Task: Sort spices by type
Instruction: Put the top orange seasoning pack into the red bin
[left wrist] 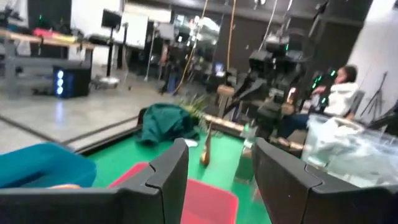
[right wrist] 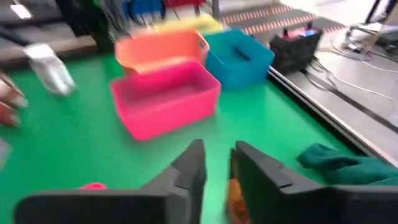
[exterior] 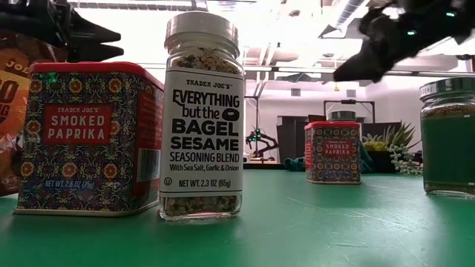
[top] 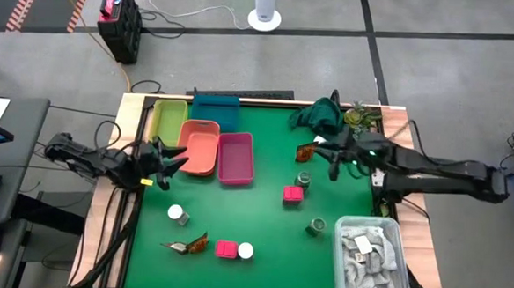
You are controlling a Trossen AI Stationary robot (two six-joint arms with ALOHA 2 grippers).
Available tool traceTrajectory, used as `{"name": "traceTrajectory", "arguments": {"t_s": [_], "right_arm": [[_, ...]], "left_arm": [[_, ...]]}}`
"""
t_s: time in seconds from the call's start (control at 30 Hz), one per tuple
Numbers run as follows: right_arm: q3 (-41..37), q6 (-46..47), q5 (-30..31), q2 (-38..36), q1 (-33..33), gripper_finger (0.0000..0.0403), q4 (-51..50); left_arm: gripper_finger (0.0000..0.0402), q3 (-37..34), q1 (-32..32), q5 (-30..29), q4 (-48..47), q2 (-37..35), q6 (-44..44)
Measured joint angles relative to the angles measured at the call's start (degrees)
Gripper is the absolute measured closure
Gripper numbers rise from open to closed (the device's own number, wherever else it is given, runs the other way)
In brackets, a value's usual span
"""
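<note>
While both arms hover over the counter (top: 262,206):
Left gripper (top: 175,160): wide, empty, beside orange bin (top: 199,147).
Right gripper (top: 334,157): narrow, empty, near sachet (top: 305,153).

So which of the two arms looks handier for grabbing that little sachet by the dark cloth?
The right. The right gripper hovers just beside the reddish-brown sachet, fingers slightly apart; the left gripper sits far off by the orange bin.

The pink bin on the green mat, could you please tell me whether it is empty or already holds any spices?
Empty. The high view shows the pink bin's bare floor, and the right wrist view shows nothing inside it.
</note>
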Motion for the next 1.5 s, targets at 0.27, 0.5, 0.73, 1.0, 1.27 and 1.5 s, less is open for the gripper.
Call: {"name": "traceTrajectory", "arguments": {"t_s": [0.27,0.5,0.73,1.0,1.27,1.5], "right_arm": [[18.88,-7.72,-0.11,19.83,-4.16,0.0129,-23.45],[31.53,-14.68,-0.35,32.70,-6.75,0.0119,-39.37],[34.54,-21.46,-0.42,40.70,-9.22,0.0123,-43.18],[34.54,-22.49,-0.52,44.20,-9.46,0.0228,-44.32],[34.97,-21.96,-0.53,43.73,-9.03,0.0387,-45.24],[45.25,-19.65,-0.50,47.24,-4.52,0.0384,-46.65]], "left_arm": [[0.0233,3.74,2.25,-0.03,-7.52,0.05,-0.97],[0.0233,4.18,2.77,-0.04,-4.96,0.05,1.31],[0.0233,6.75,2.77,0.00,-7.69,0.03,1.43],[0.0233,6.76,2.77,-0.07,-9.80,0.05,3.48],[0.0233,6.76,2.77,-0.26,-11.01,0.05,4.02],[0.0233,6.76,2.80,-0.24,-12.75,0.05,0.22]]}}
